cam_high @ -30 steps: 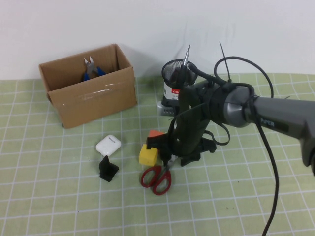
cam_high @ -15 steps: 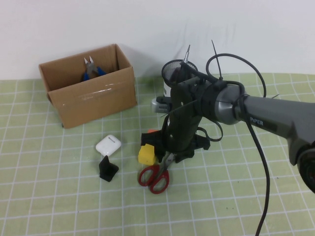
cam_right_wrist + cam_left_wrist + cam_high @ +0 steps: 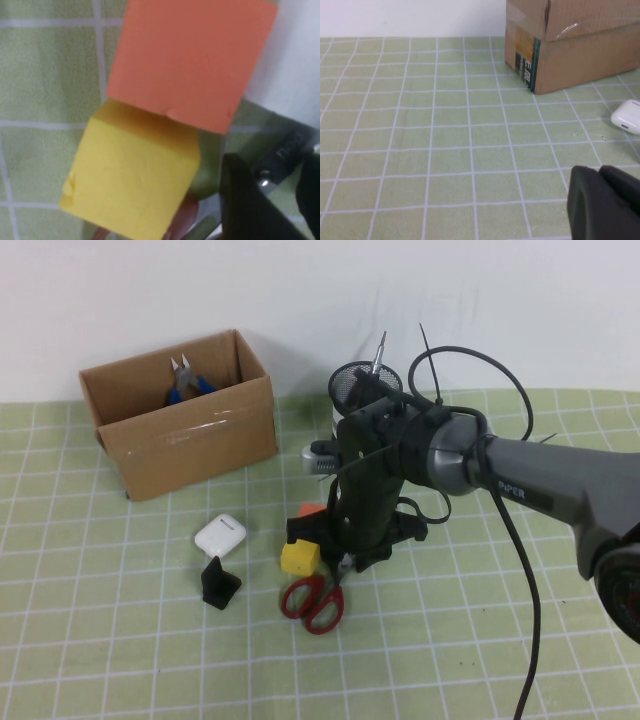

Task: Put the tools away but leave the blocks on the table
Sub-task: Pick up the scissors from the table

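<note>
The red-handled scissors (image 3: 312, 602) lie on the green grid table (image 3: 120, 640), blades pointing up under my right gripper (image 3: 342, 562). It is open and points down. Its fingers (image 3: 240, 200) stand either side of the steel near the scissors' pivot (image 3: 263, 174). The yellow block (image 3: 300, 558) and orange block (image 3: 311, 511) sit just to its left, touching. A white block (image 3: 297, 60) borders the orange one (image 3: 190, 55). The blue-handled pliers (image 3: 185, 386) are in the cardboard box (image 3: 190, 445). The screwdriver (image 3: 378, 352) stands in the black mesh cup (image 3: 352, 388). My left gripper (image 3: 602, 200) is shut, high over the mat, outside the high view.
A white earbud case (image 3: 220, 535) and a small black angled piece (image 3: 218, 583) lie left of the blocks. The case (image 3: 627, 116) and the box corner (image 3: 527, 67) show ahead in the left wrist view. Cables loop above my right arm (image 3: 520, 475).
My right arm has swung a little to the left and settled lower over the scissors' blades. The scissors have shifted slightly left. The blocks, box and cup have not moved.
</note>
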